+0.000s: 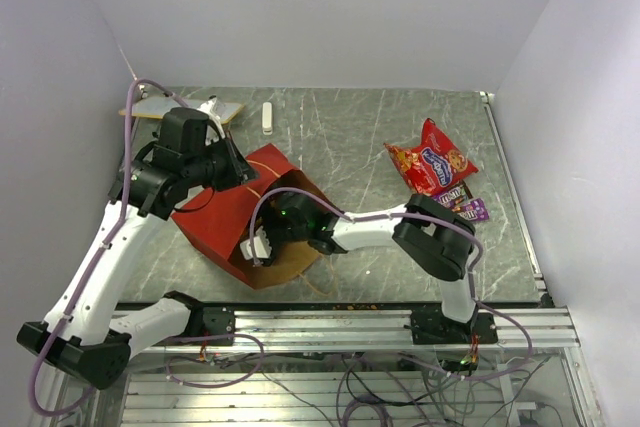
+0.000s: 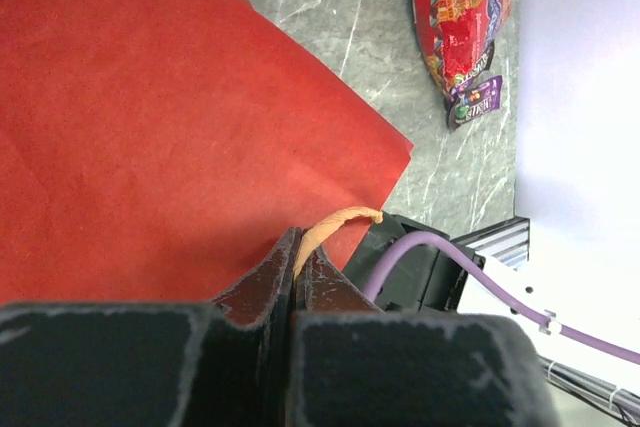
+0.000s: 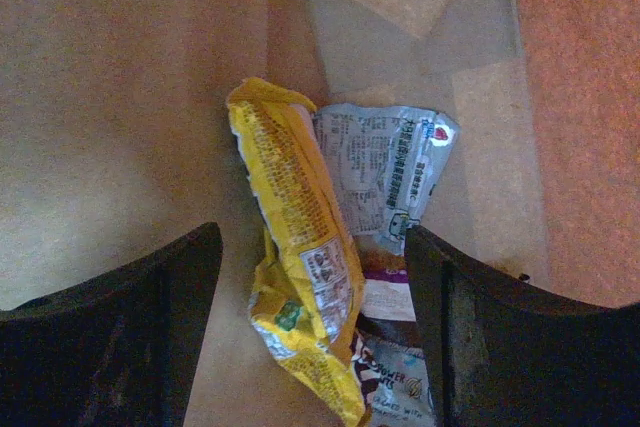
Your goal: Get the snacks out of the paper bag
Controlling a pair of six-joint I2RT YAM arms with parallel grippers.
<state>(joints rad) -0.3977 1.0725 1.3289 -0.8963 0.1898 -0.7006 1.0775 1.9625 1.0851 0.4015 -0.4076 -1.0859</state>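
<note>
The red paper bag lies on its side, its brown mouth facing the near right. My left gripper is shut on the bag's tan string handle at the top edge of the bag. My right gripper is inside the bag, open, with a yellow packet between its fingers. A silver-blue packet and a purple-and-white wrapper lie behind it. On the table outside lie a red chip bag, a dark brown wrapper and a purple wrapper.
A small white object and a flat tan piece lie at the back left. An aluminium rail runs along the near edge. Walls close in the left, back and right.
</note>
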